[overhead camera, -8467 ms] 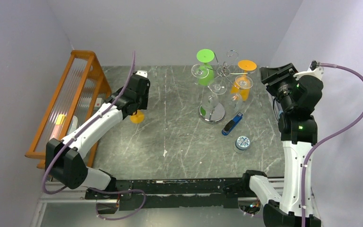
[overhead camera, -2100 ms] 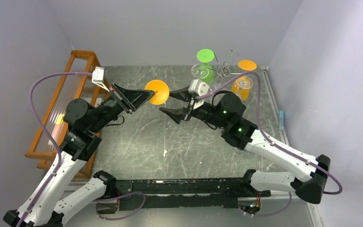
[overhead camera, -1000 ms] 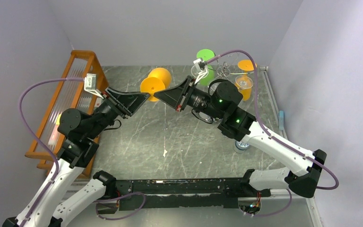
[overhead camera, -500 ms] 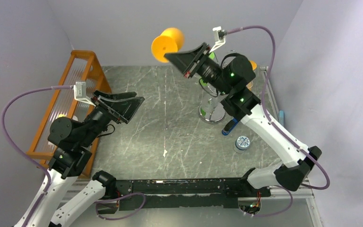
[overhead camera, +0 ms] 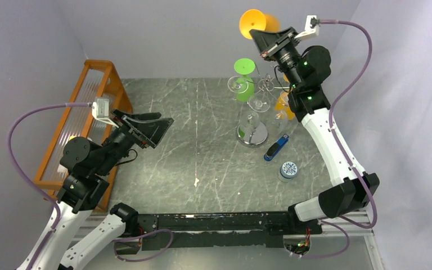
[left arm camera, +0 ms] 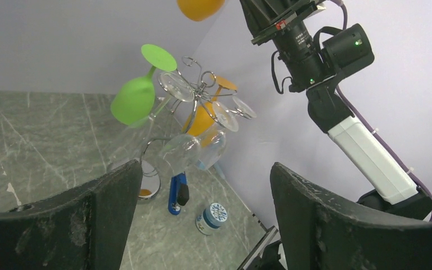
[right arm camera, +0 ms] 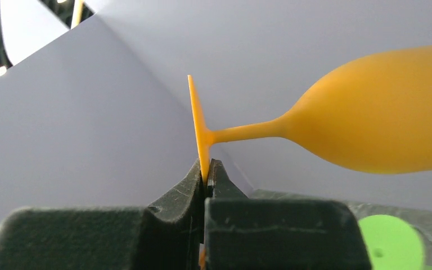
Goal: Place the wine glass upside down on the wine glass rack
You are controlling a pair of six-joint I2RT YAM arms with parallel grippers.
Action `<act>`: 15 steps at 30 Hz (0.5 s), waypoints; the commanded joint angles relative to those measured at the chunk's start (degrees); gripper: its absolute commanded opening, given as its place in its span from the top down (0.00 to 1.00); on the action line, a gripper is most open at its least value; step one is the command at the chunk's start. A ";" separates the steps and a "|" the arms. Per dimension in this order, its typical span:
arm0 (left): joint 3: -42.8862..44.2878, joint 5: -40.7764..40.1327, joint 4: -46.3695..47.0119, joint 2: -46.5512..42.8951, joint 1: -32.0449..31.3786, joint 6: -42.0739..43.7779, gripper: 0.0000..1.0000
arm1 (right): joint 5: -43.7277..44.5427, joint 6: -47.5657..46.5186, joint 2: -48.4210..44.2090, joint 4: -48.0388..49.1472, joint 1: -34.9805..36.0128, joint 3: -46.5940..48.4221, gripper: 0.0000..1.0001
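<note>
Right pincer [right arm camera: 207, 171] pinches the orange wine glass [right arm camera: 371, 118] by its foot edge. The glass lies sideways, high over the desk [overhead camera: 202, 152], above the wine glass rack [overhead camera: 266, 84]. Left pincer [overhead camera: 160, 125] spread, empty. Pickup looks done; flipping bowl-down and hooking onto a rack arm remain.

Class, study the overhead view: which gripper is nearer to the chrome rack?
Right. The right gripper, shut on the foot of the orange glass, hangs high over the chrome rack. The left gripper, open, is far off to the left, near the wooden rack.
</note>
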 commanded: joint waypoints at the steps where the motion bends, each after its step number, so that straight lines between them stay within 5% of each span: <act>1: 0.12 -1.12 -1.99 0.41 -0.07 1.79 0.13 | -2.21 3.56 1.55 0.56 -4.87 0.54 1.00; 15: -0.67 -1.67 -5.09 1.60 -0.05 1.32 0.14 | -9.50 14.85 8.54 -6.92 -11.45 -0.77 1.00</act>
